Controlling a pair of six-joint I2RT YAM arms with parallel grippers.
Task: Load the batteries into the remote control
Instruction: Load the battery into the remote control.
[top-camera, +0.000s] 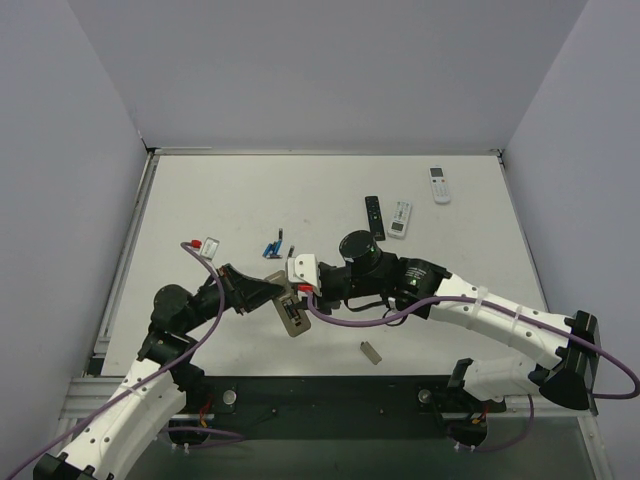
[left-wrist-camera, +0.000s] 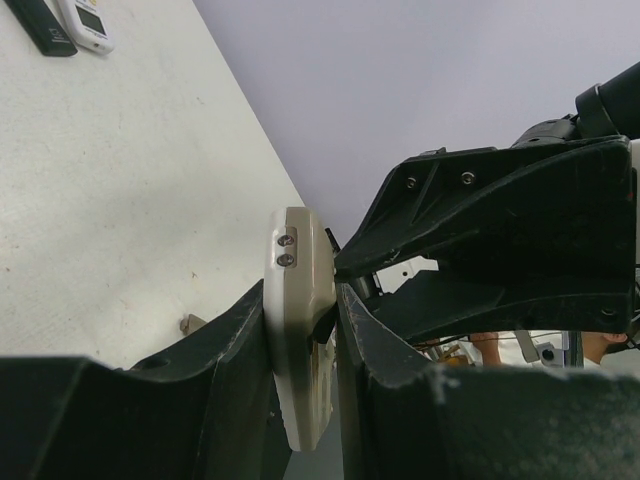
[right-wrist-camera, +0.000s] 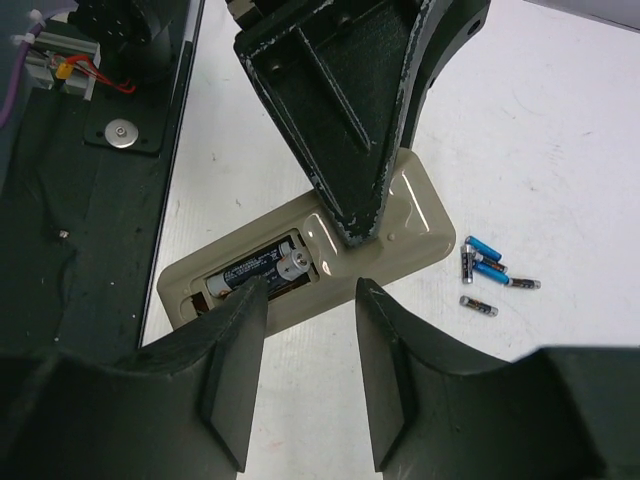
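The remote control (right-wrist-camera: 395, 225) lies grey-tan back up with its battery recess open, and one dark battery (right-wrist-camera: 255, 271) lies in the recess. My left gripper (left-wrist-camera: 300, 335) is shut on the remote's far end and shows edge-on in the left wrist view. In the top view the remote (top-camera: 293, 316) sits just left of the table's middle, between my left gripper (top-camera: 272, 292) and my right gripper (top-camera: 303, 292). My right gripper (right-wrist-camera: 310, 290) is open and empty just above the recess, its left fingertip (right-wrist-camera: 245, 300) over the battery. Several loose blue and dark batteries (right-wrist-camera: 487, 268) lie beside it, also in the top view (top-camera: 272, 248).
A slim black remote (top-camera: 373, 215) and two white remotes (top-camera: 400, 217) (top-camera: 439, 184) lie at the back right. A small grey-tan cover piece (top-camera: 371, 351) lies near the front edge. A small red and white object (top-camera: 203, 244) is mounted on the left arm's wrist. Purple cables hang from both arms.
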